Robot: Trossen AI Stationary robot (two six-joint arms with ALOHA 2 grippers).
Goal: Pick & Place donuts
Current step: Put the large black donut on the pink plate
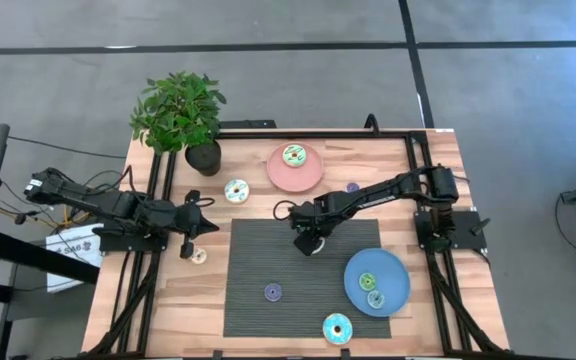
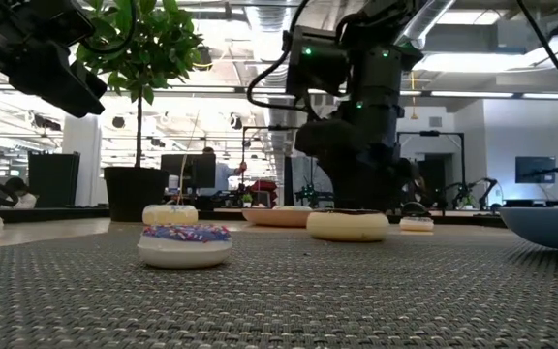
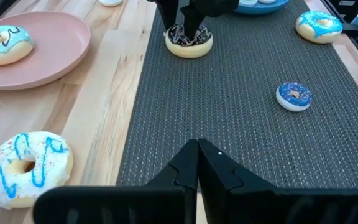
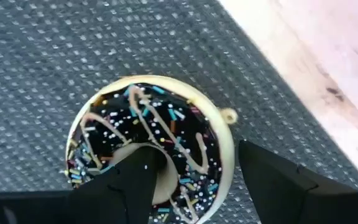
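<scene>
The right gripper (image 4: 194, 171) straddled the chocolate-iced donut (image 4: 151, 146) on the dark mat (image 1: 268, 260), fingers apart, not yet clamped. The left gripper (image 3: 197, 163) waited pinched closed near the table's left edge. Three donuts were plated; several remained loose.

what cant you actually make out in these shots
- Chocolate donut: the high view hides it under the right gripper; whether the fingers already pinch it is unclear.
- Left gripper: shut, its body cut off by the left wrist view's edge.
- Blue plate: cut off by the low view's edge, contents hidden.
</scene>
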